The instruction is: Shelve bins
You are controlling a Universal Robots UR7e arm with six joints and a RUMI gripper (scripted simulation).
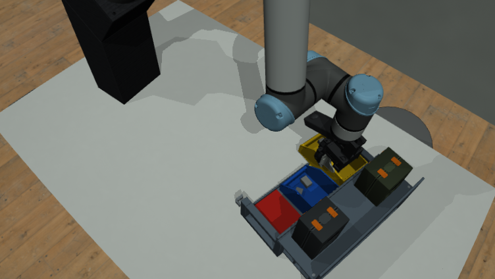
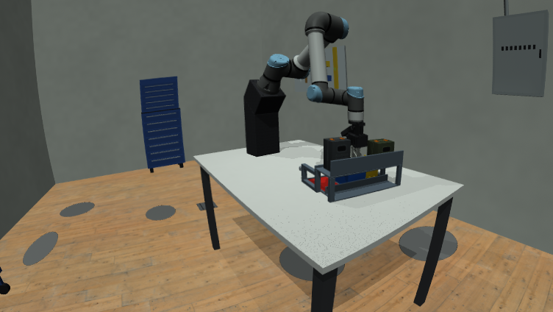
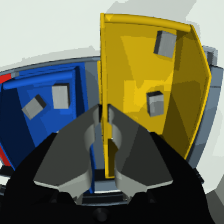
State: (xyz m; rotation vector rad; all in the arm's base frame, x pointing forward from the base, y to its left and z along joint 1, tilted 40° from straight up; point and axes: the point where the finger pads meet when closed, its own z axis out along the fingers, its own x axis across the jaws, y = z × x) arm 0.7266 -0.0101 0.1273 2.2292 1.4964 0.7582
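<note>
My fingers (image 1: 327,164) (image 2: 357,151) are together on the yellow bin's (image 1: 357,165) (image 2: 371,174) (image 3: 137,60) thin side wall. It sits partly in the shelf (image 1: 351,199) (image 2: 365,162), beside the blue bin (image 1: 318,195) (image 2: 351,177) (image 3: 50,122), two parts inside. I judge insertion underway; next, align, lower and push inward.

The light is moderate and even, with a dull cast over the wall (image 2: 216,58) and no glare on the pale table (image 1: 155,156) (image 2: 248,182). Soft-toned but hard-edged grey shadows overlap on the tabletop in the top view. The pedestal (image 1: 128,69) (image 2: 263,132) sinks to near black. In the exterior view, fine dark speckles mottle the table's near part, and a broad shadow falls on the floor (image 2: 154,271). In the wrist view, the yellow bin (image 3: 135,60) is bright inside with darker sides, and its rim bows outward. Edges look crisp, without motion blur.
</note>
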